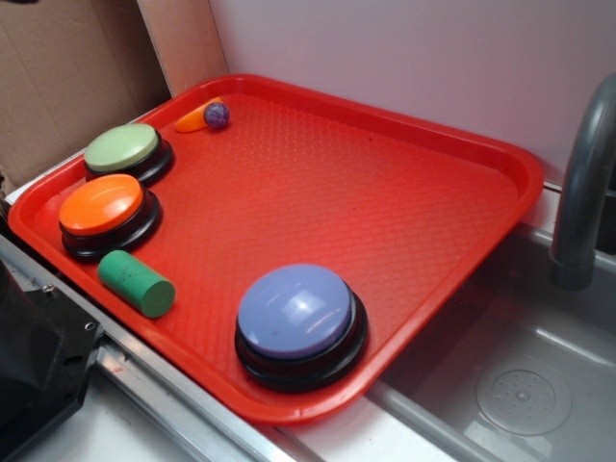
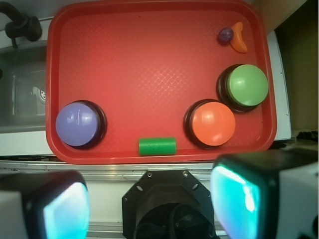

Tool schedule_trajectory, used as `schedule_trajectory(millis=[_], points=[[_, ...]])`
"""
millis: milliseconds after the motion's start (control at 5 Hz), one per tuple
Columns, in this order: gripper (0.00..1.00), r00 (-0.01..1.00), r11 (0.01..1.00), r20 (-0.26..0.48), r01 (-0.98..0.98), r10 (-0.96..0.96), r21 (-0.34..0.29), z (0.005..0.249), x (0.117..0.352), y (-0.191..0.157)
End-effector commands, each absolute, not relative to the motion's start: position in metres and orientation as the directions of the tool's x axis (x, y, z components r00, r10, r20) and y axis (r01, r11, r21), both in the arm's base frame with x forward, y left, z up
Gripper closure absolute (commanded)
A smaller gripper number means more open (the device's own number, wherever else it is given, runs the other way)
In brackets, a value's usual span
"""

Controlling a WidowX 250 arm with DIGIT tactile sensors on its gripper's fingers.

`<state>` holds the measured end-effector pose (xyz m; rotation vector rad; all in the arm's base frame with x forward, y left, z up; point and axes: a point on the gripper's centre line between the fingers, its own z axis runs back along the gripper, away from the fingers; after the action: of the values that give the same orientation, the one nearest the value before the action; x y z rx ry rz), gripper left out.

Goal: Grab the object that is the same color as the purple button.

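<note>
A tiny dark purple speckled ball (image 1: 217, 115) (image 2: 226, 35), the object, lies in the far corner of the red tray (image 1: 404, 221) (image 2: 149, 59), touching a flat orange wedge (image 1: 195, 117) (image 2: 239, 40). The purple button (image 1: 298, 318) (image 2: 79, 124), a lavender dome on a black base, sits at the tray's near edge. In the wrist view my gripper (image 2: 149, 209) hangs high above and off the tray's near side, open, its two pads far apart with nothing between them. The exterior view does not show the gripper.
An orange button (image 1: 104, 207) (image 2: 213, 123) and a pale green button (image 1: 125, 149) (image 2: 246, 85) stand on the tray's left side. A green cylinder (image 1: 137, 283) (image 2: 157, 146) lies near the front rim. A grey faucet (image 1: 582, 192) and a sink (image 1: 520, 385) are to the right.
</note>
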<state>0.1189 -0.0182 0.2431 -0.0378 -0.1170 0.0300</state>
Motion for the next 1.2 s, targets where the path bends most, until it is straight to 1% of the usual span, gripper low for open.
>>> schedule_trajectory(millis=[0, 200, 400, 600, 800, 1000], points=[[0.00, 0.993, 0.999, 0.116, -0.028, 0.032, -0.039, 0.243, 0.119, -0.018], [0.00, 0.946, 0.960, 0.173, -0.259, 0.275, -0.109, 0.230, 0.146, -0.015], [0.00, 0.852, 0.873, 0.197, -0.462, 0.485, -0.154, 0.218, 0.174, -0.007], [0.00, 0.690, 0.737, 0.262, -0.653, 0.675, -0.175, 0.200, 0.206, 0.009], [0.00, 0.494, 0.561, 0.323, -0.812, 0.807, -0.159, 0.176, 0.238, 0.033], [0.00, 0.269, 0.349, 0.364, -0.921, 0.892, -0.172, 0.152, 0.262, 0.065]])
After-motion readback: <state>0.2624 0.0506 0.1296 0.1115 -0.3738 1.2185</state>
